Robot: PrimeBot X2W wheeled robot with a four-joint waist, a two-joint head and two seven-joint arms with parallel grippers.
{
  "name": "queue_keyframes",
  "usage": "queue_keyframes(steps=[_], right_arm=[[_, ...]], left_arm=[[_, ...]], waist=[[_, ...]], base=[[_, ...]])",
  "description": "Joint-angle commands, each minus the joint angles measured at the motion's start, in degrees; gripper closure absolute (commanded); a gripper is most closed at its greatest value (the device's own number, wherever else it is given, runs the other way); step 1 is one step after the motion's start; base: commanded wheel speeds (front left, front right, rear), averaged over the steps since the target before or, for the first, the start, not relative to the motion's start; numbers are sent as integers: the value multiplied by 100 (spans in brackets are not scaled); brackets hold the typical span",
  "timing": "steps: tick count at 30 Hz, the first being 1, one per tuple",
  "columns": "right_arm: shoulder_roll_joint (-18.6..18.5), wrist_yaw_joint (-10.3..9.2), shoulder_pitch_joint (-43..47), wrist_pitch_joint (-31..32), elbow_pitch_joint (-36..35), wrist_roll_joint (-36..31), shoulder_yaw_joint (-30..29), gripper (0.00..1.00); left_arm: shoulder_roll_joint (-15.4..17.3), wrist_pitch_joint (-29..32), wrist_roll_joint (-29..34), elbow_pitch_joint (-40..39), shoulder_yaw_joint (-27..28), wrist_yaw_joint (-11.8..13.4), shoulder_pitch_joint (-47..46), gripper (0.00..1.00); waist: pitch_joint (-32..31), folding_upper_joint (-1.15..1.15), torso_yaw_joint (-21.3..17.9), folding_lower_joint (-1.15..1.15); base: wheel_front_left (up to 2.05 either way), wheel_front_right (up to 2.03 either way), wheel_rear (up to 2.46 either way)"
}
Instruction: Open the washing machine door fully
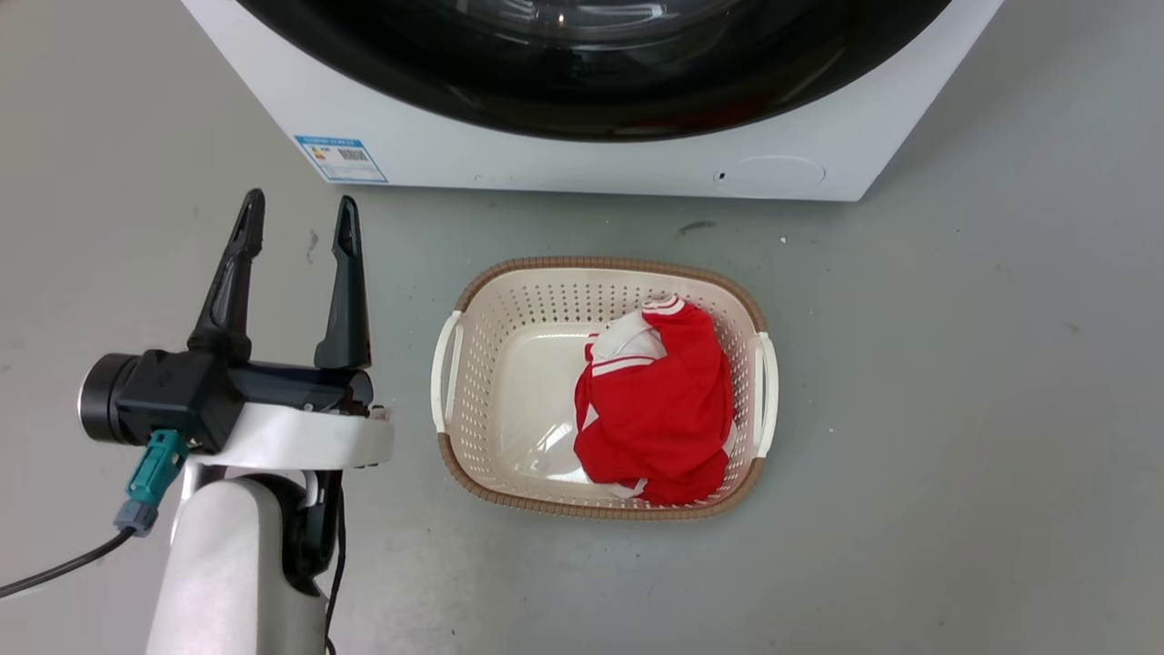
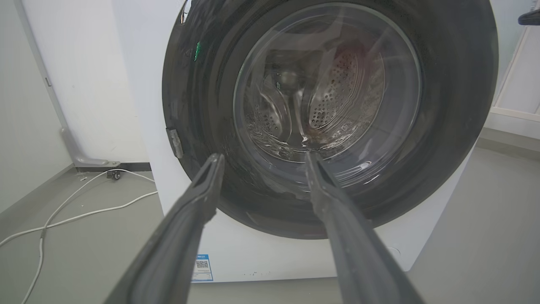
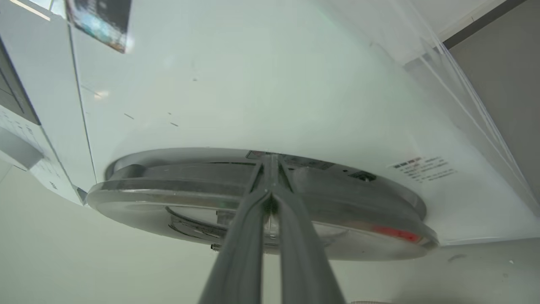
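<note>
The washing machine (image 1: 582, 168) stands at the far edge of the floor (image 1: 955, 409) in the head view. The washing machine door (image 1: 591, 91) looks seated against its front, or at most barely cracked. The left wrist view shows the black rim and glass bowl square-on, with what looks like a metal hinge (image 2: 174, 143) at the rim's left. By my judgement the opening has hardly begun.

The right gripper (image 3: 270, 162) has its fingers drawn together, with the tips at the door's edge, seen side-on. I cannot tell whether they pinch a lip of the rim or merely rest against it. The left gripper (image 1: 301, 200) hangs over the near-left part of the floor, fingers well apart and holding nothing, pointed at the door.

The rim is glossy and the hold looks slender, so a straight pull, instead of one following the door's arc, would likely drag the tips off. The door should swing toward the hinge side (which is where the left gripper hovers), so it may strike those fingers unless that arm clears. The laundry basket (image 1: 600, 266) with a red garment (image 1: 659, 400) sits just before the machine. The door probably passes above it, but a low-following right arm could clip it.
</note>
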Motion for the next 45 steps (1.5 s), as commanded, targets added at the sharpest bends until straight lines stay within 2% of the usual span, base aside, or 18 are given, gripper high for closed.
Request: queue_keyframes(steps=[1,7,16,27,31,45], right_arm=[[25,0,-161,101,118,-77,44,100],[123,0,-526,305,445,-352,154,100],[303,0,-712,664,595,-401,137,100],[341,7,-223,2093,89,-56,54,100],[292,-2,-102,2085,-95,-56,-5,100],[454,-1,574,3158,-592,152,-51,100]], left_arm=[[19,-14,-4,-33,-19,2,-112,0],[22,-14,-43,-70,-61,1,-269,0],[14,-14,-39,-65,-112,1,-378,0],[2,-14,-32,20,-90,1,-381,0],[-4,-14,-22,34,-124,1,-386,0],[-10,-14,-8,201,-183,1,-197,0]], waist=[[137,0,41,-1],[375,0,69,-1],[542,0,124,-1],[475,0,52,-1],[439,0,24,-1],[26,0,78,-1]], base=[[0,0,0],[0,0,0],[0,0,0],[0,0,0],[0,0,0],[0,0,0]])
